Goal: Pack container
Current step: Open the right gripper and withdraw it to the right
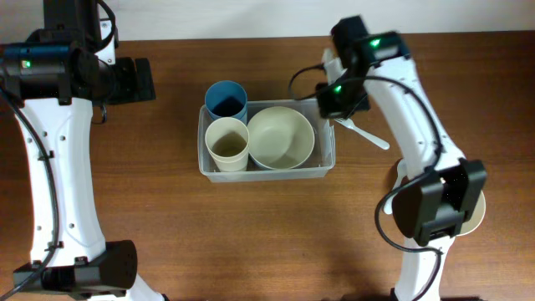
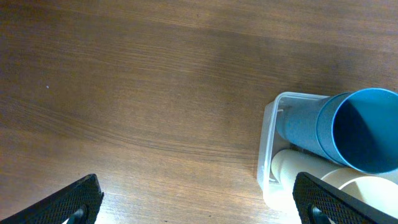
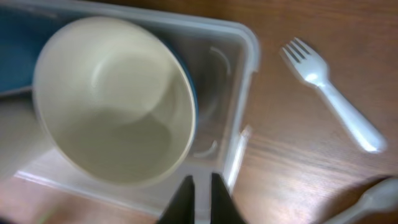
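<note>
The clear plastic container (image 1: pixel 267 173) sits mid-table. It holds a blue cup (image 1: pixel 226 99), a cream cup (image 1: pixel 227 142) and a cream bowl (image 1: pixel 280 136). My right gripper (image 1: pixel 334 99) hovers over the container's right end. In the right wrist view its fingers (image 3: pixel 200 180) are nearly together with nothing between them, just above the container wall (image 3: pixel 245 81) beside the cream bowl (image 3: pixel 112 106). A blue edge shows under that bowl. My left gripper (image 1: pixel 138 79) is wide open and empty (image 2: pixel 205 208), left of the container (image 2: pixel 268 143) and blue cup (image 2: pixel 354 127).
A white plastic fork (image 1: pixel 364 134) lies on the table right of the container and also shows in the right wrist view (image 3: pixel 329 93). Another white utensil (image 3: pixel 373 199) lies nearby. A cream dish (image 1: pixel 478 213) sits partly under the right arm's elbow.
</note>
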Available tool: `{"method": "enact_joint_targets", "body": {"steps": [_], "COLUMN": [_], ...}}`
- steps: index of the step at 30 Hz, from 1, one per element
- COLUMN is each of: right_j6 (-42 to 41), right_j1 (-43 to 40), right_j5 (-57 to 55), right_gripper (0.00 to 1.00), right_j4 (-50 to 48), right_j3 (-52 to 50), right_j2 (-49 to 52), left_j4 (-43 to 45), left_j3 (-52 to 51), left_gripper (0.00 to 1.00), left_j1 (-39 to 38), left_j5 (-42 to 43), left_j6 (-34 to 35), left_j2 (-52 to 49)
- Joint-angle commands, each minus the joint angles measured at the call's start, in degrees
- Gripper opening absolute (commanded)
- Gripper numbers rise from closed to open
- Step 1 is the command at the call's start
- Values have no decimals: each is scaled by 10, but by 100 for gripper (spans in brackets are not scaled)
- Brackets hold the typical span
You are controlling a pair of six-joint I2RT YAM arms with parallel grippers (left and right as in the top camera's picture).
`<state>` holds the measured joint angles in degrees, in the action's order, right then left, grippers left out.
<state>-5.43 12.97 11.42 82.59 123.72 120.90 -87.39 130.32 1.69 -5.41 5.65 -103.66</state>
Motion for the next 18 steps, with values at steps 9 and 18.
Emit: {"method": "enact_joint_targets", "body": {"steps": [9,18], "right_j6": [13,18], "right_j1": [-117,-202], "right_j5": [-38,-38], "right_gripper": [62,68], "right_j4": [148,148], "right_j3": [155,132], "right_j2": [-17,-122], "left_j4": [0,0], "left_j3": [-1,-1], "left_gripper": [100,100], "left_j1": [2,2], "left_j5": [-6,-6], "left_j6": [3,3], "left_j2": [1,1]}}
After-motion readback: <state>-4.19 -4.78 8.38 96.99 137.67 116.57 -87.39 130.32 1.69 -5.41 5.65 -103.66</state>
